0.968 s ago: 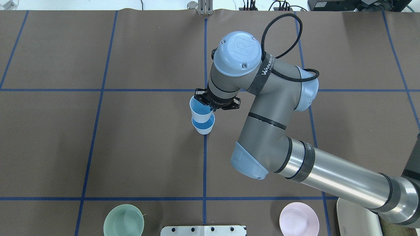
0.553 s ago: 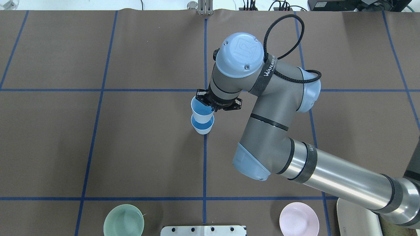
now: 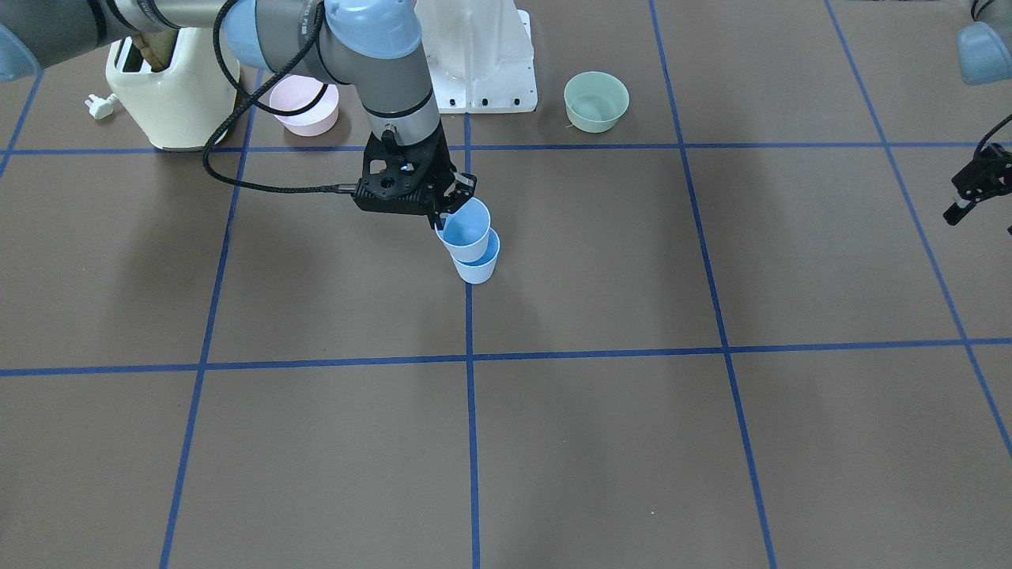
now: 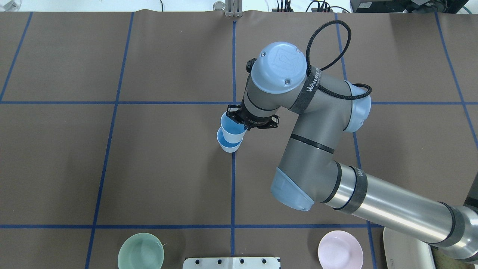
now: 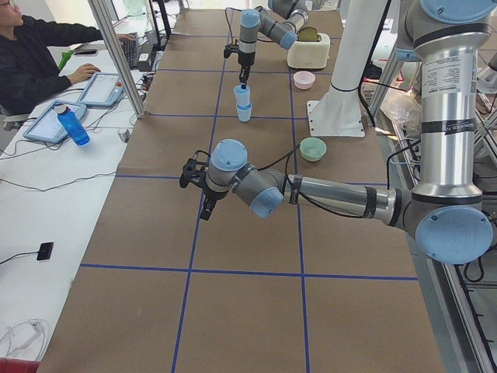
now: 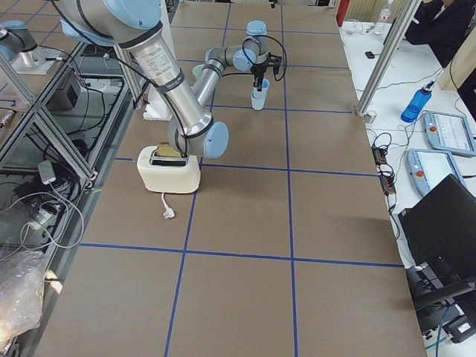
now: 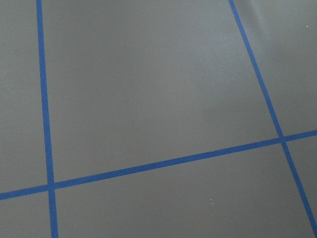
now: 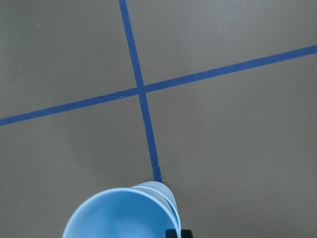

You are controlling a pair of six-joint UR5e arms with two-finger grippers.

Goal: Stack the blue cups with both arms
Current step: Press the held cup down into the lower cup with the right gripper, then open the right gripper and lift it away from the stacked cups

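Observation:
One blue cup (image 4: 227,145) stands upright on the table at a blue tape line; it also shows in the front-facing view (image 3: 478,269). My right gripper (image 4: 242,125) is shut on the rim of the second blue cup (image 4: 231,126), one finger inside. It holds this cup (image 3: 465,229) slightly tilted, with its base at the standing cup's mouth; whether they touch I cannot tell. The right wrist view shows the held cup (image 8: 121,214) over the other cup's rim (image 8: 157,188). My left gripper (image 3: 974,190) hangs far off and empty; its jaws are wide open.
A green bowl (image 4: 140,256) and a pink bowl (image 4: 340,249) sit near the robot's base, either side of the white pedestal (image 3: 482,55). A cream toaster (image 3: 162,95) stands by the pink bowl. Operators sit at a side desk (image 5: 46,58).
My right gripper has carried the held cup slightly right. The standing cup has stayed in place.

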